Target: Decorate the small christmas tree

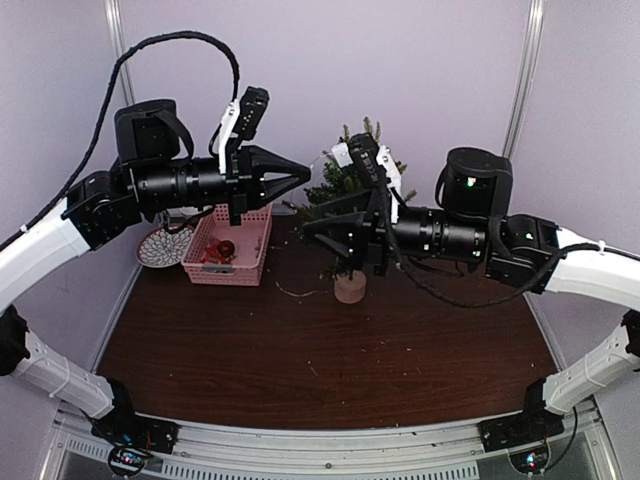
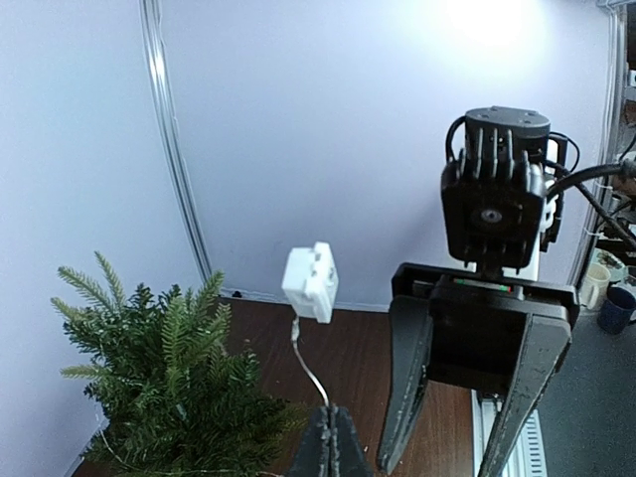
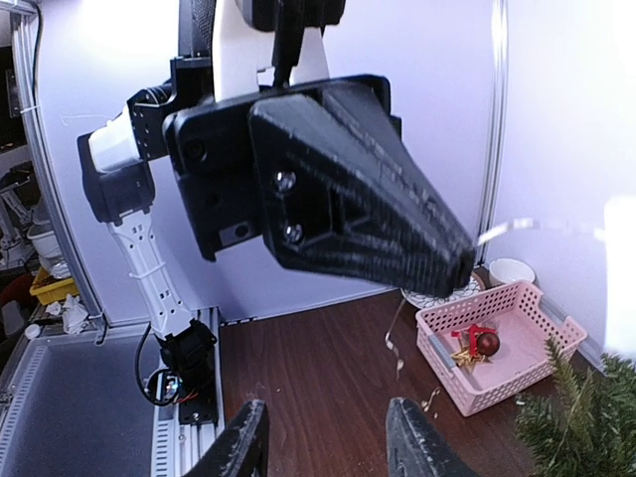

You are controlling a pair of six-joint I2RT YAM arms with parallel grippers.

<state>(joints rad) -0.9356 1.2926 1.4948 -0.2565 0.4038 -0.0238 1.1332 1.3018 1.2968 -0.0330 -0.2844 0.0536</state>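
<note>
- The small christmas tree (image 1: 345,185) stands upright on its pale stump at the far middle of the table, just right of the pink basket (image 1: 228,250).
- The left gripper (image 2: 328,445) is closed tight. It pinches a thin wire (image 2: 308,373) that runs up to a small white box (image 2: 310,283), and it hangs in the air just left of the treetop.
- The right gripper (image 1: 308,228) faces it from the right, in front of the tree. Its jaws are partly apart and nothing is between them.
- My reading is that the step in hand is getting the wire onto the tree, probably by passing it from one arm to the other.
- The next move calls for the right jaws to line up around the wire close to the left tips. They should grip before the left lets go, because so fine a strand is easy to miss.
- A red bauble (image 3: 487,343) and other trinkets lie in the basket, so most of the decorating is likely yet to do.
</note>
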